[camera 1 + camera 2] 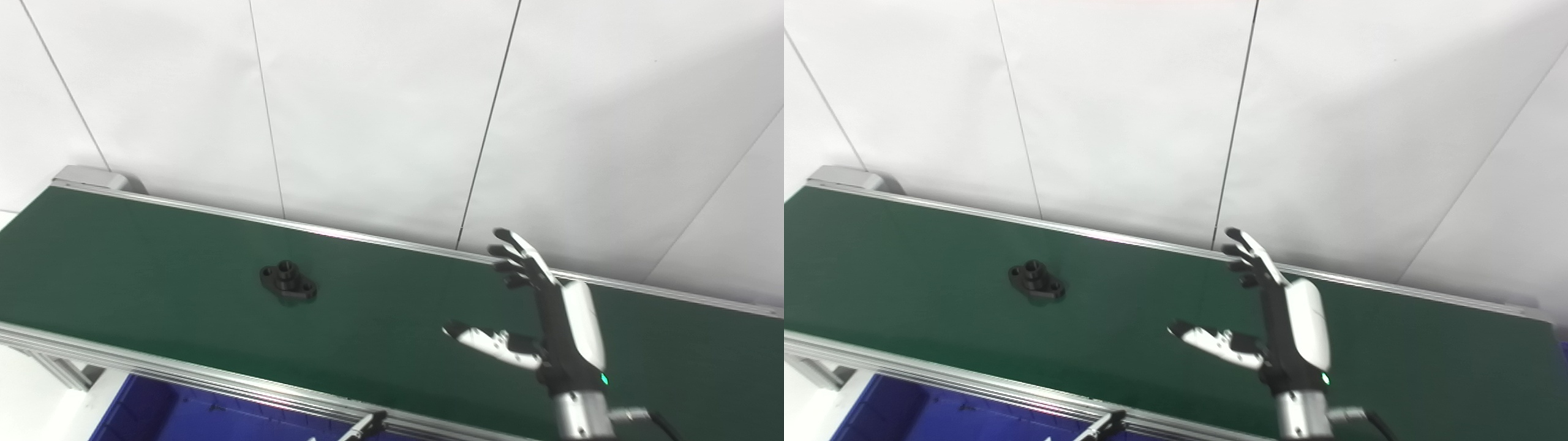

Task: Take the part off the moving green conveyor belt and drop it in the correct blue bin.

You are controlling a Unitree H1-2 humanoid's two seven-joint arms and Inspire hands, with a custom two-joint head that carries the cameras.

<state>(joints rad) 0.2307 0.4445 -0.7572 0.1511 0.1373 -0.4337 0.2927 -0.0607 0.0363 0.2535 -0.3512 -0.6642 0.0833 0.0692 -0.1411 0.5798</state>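
A small black metal flanged part point(288, 282) with a raised bored hub and two bolt ears lies flat on the dark green conveyor belt point(153, 269), roughly midway between the belt's far and near aluminium side rails point(184, 373). To the right of the part and well apart from it, the robot's right hand point(551, 318), silver and black, is raised above the belt with its palm turned toward the part. Its fingers point(514, 254) are spread and extended toward the far rail, the thumb point(484, 340) jutting out toward the part; the hand holds nothing and touches nothing. A green light glows at its wrist. Below the near rail, left of the part, the rim and inside of a blue plastic bin point(153, 410) show at the bottom edge. Behind the belt stands a white panelled wall point(380, 104) with thin dark seams. Only the tip of the left hand is in sight, at the bottom edge.
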